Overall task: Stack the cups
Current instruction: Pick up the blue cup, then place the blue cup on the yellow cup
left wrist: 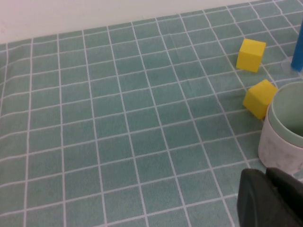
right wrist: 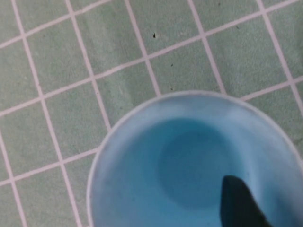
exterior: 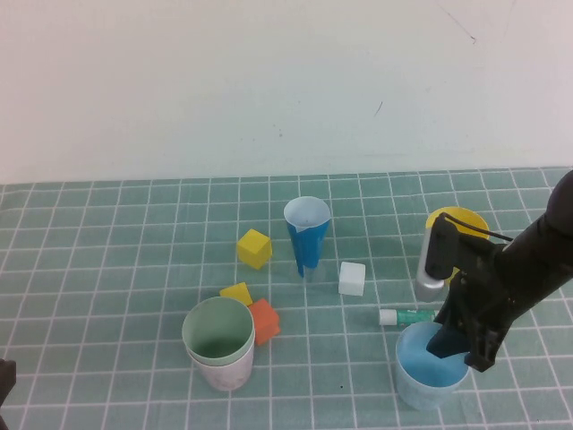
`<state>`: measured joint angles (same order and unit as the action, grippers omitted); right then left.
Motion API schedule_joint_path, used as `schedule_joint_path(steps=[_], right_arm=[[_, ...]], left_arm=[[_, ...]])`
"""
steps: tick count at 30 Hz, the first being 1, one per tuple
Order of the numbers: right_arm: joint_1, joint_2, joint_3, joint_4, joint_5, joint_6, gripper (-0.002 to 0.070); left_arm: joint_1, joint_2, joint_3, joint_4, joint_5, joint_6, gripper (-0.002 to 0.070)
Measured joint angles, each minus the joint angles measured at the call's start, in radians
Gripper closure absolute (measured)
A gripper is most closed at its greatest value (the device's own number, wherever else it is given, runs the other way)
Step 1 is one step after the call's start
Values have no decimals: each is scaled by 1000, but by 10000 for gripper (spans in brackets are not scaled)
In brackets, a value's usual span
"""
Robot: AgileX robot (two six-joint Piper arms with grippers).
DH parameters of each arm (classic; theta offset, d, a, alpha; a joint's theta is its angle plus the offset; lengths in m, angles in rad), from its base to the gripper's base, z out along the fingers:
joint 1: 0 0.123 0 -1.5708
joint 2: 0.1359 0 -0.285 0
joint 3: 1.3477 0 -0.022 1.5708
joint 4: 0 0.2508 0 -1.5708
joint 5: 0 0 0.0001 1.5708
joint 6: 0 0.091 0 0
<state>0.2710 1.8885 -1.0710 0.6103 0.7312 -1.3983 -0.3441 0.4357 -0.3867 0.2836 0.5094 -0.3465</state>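
Observation:
A pale green cup [exterior: 218, 330] sits nested inside a pink cup [exterior: 224, 373] at the front left; both show in the left wrist view, green [left wrist: 289, 116] inside pink [left wrist: 279, 152]. The light blue cup [exterior: 428, 376] stands upright at the front right. My right gripper [exterior: 460, 348] is open and straddles its near-right rim, one finger [right wrist: 239, 204] inside the cup [right wrist: 189, 161], apart from the wall. The yellow cup [exterior: 458, 222] stands behind my right arm, partly hidden. My left gripper [left wrist: 271, 201] is shut and empty, high at the front left beside the pink cup.
A narrow dark blue cone cup [exterior: 307, 233] stands mid-table. Two yellow blocks [exterior: 254, 248] [exterior: 236, 293], an orange block [exterior: 264, 322] and a white block [exterior: 352, 279] lie around. A green-white marker [exterior: 407, 316] lies by the blue cup.

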Motion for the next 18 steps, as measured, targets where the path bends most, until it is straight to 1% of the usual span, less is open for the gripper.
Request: schedule_joint_path(steps=[3,4,6,8,11,16,18], right_arm=[[0,5,0,0,-6,-5,584],[0,5,-2,0,-7,-13,617],[0,5,-15,-11,5,-22,646],[0,5,-55,-34,47,-18,652],[0,-9,-151,-87,131,47,653],[0,-49,-381,-230,198,227,654],[0,-49,-486,-335,205,342,654]], left_arm=[[0,0,0,6,-2,0,675],[0,0,0,13,-8,0,675],[0,0,0,21,-17,0,675],[0,0,0,21,-21,0,675],[0,0,0,23,-24,0,675],[0,0,0,25,-26,0,675],[0,0,0,25,-26,0,675]])
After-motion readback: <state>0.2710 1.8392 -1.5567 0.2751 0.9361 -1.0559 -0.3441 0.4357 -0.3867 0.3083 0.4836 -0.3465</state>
